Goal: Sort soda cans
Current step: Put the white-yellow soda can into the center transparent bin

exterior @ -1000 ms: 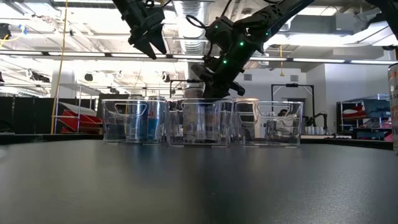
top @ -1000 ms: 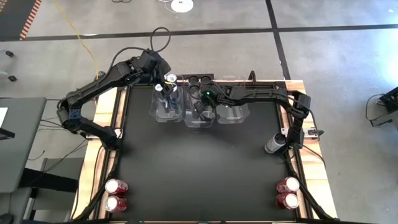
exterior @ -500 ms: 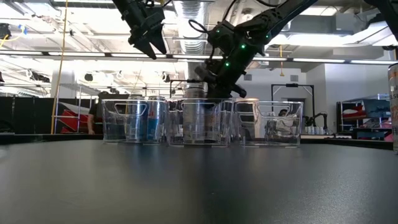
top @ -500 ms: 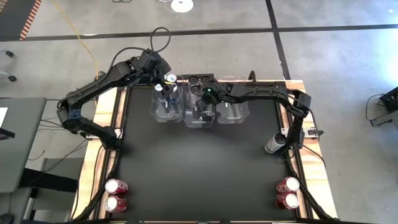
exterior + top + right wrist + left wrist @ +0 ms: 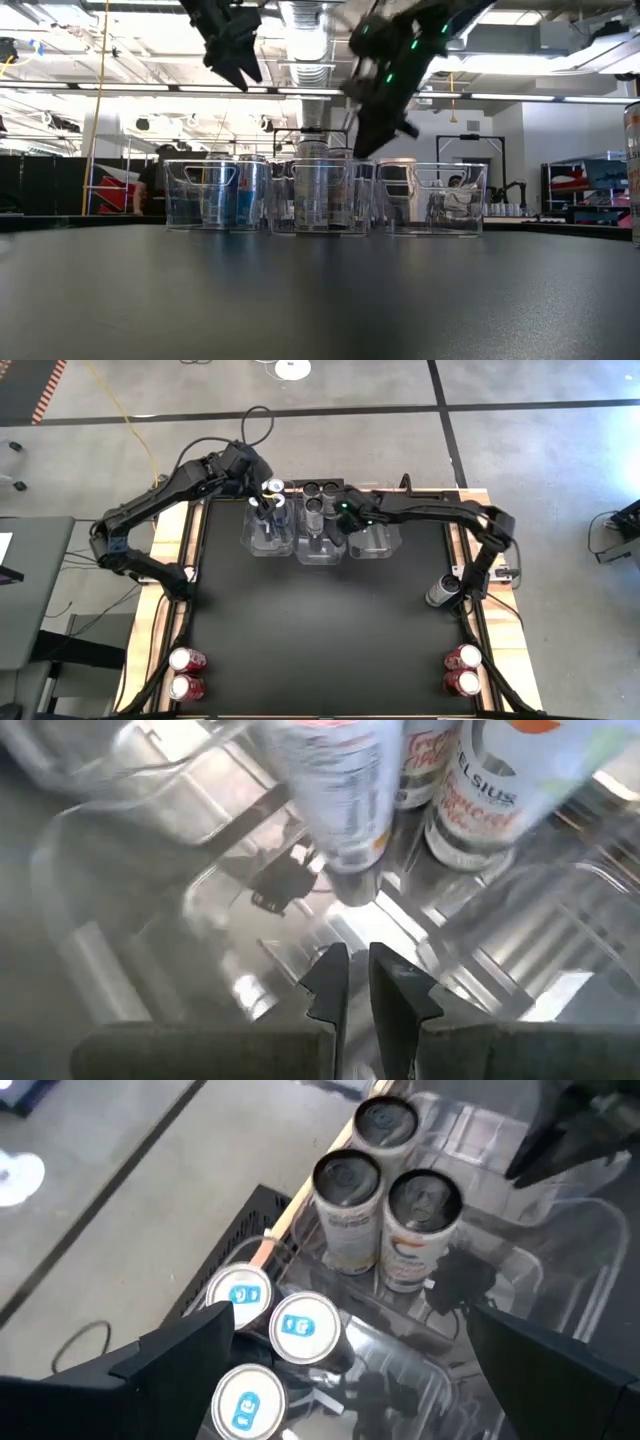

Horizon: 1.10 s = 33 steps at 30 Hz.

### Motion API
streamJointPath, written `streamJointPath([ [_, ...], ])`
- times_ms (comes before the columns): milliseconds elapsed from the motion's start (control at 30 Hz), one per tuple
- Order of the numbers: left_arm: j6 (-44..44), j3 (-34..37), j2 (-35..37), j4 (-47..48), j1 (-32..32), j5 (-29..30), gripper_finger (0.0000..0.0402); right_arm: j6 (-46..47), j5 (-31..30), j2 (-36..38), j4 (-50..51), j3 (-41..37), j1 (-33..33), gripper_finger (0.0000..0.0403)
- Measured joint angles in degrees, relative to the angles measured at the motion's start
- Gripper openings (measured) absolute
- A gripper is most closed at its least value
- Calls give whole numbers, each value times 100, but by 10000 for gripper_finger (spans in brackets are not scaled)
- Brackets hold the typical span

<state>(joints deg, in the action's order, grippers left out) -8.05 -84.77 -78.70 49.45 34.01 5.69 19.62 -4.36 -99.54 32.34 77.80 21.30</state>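
Note:
Three clear bins stand side by side at the table's far edge. The left bin (image 5: 268, 532) holds three blue-topped soda cans (image 5: 303, 1325). In the middle bin (image 5: 320, 540) stand three silver-and-dark cans (image 5: 347, 1180), all upright. My left gripper (image 5: 268, 500) hangs open above the left bin's cans, clear of them. My right gripper (image 5: 346, 520) is shut on nothing, raised over the seam between the middle bin and the right bin (image 5: 376, 538); in its wrist view the fingertips (image 5: 330, 975) point at clear plastic. Four red cans stand near the front corners.
Two red cans (image 5: 186, 672) stand at the near left corner and two more (image 5: 462, 670) at the near right. A grey can stands by the right edge. The wide black tabletop (image 5: 320, 630) lies between the bins and the red cans.
My right gripper has risen out of the middle bin and drawn toward the table's right, tipping less steeply. A can that it covered now shows standing in that bin. My left gripper has kept still.

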Motion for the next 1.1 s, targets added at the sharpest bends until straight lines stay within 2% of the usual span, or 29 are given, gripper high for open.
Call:
streamJointPath([
  [233, -71, 0, 235, -3, -177, -2, 396, 426, 3, 1330, 783, 9, -145, 61],
  [367, -225, 0, 282, -51, -342, -37, 396, 1045, -7, 1929, 1730, 9, -350, 76],
  [467, -397, 0, 278, -48, -441, -190, 396, 1654, -7, 2230, 2571, 9, -549, 109],
  [600, -480, 0, 278, -154, -576, -411, 396, 1957, -6, 2451, 3683, 7, -744, 178],
  [733, 176, 0, 278, -412, -690, -415, 396, 1412, 16, 2595, 4456, 2, -866, 248],
  [800, 522, 0, 274, -552, -767, -402, 396, 1341, 19, 2657, 4724, 2, -901, 268],
  [900, 1149, -1, 197, -1066, -914, -245, 396, 1279, -29, 2753, 5117, 2, -894, 283],
  [1000, 1655, 8, 108, -1510, -1049, -144, 396, 1084, -442, 2874, 5498, 2, -874, 289],
  [1100, 2104, -7, -68, -2078, -1249, 102, 396, 740, -450, 3036, 5627, 2, -859, 290],
])
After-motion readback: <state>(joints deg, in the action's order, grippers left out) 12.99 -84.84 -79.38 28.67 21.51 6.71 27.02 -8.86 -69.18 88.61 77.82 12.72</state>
